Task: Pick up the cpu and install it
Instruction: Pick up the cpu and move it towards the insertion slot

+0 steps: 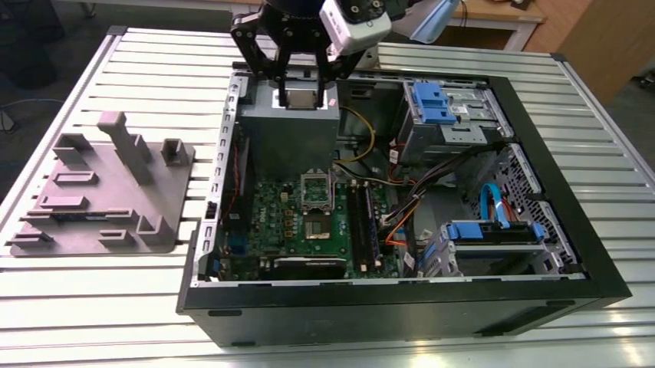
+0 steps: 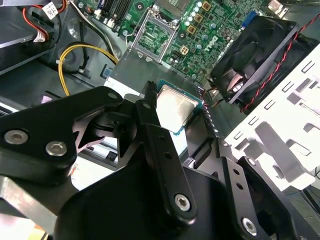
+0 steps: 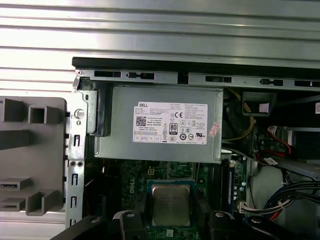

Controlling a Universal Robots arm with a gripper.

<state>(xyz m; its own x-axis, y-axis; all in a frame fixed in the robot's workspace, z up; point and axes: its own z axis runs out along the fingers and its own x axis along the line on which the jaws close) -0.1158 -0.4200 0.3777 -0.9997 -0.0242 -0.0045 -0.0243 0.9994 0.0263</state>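
1. Reference: in the exterior view, the grey plastic fixture plate [image 1: 103, 207] with upright blocks lies on the slatted metal table [image 1: 61, 307], at 9 o'clock of the open black computer case [image 1: 409, 307].
2. Grip state: the black two-finger gripper [image 1: 304, 96] is clamped on the cpu [image 3: 171, 204], a thin square chip with a silvery metal top. One finger presses on each of two opposite edges.
3. Position: the cpu hangs above the grey metal power supply [image 1: 291, 142], at 12 o'clock of the green motherboard [image 1: 276, 222], and appears clear of both.
4. Target: the open metal-framed socket [image 2: 155, 40] lies toward 6 o'clock from the gripper and appears empty.
5. Judgement: the step in hand is carrying the chip to the socket. Hold the chip level with its edges parallel to the socket frame, because a tilted approach could damage the contacts.
6. Hazard: a looped yellow cable [image 1: 353, 126] lies at 3 o'clock of the gripper. Route the fingers clear of it.
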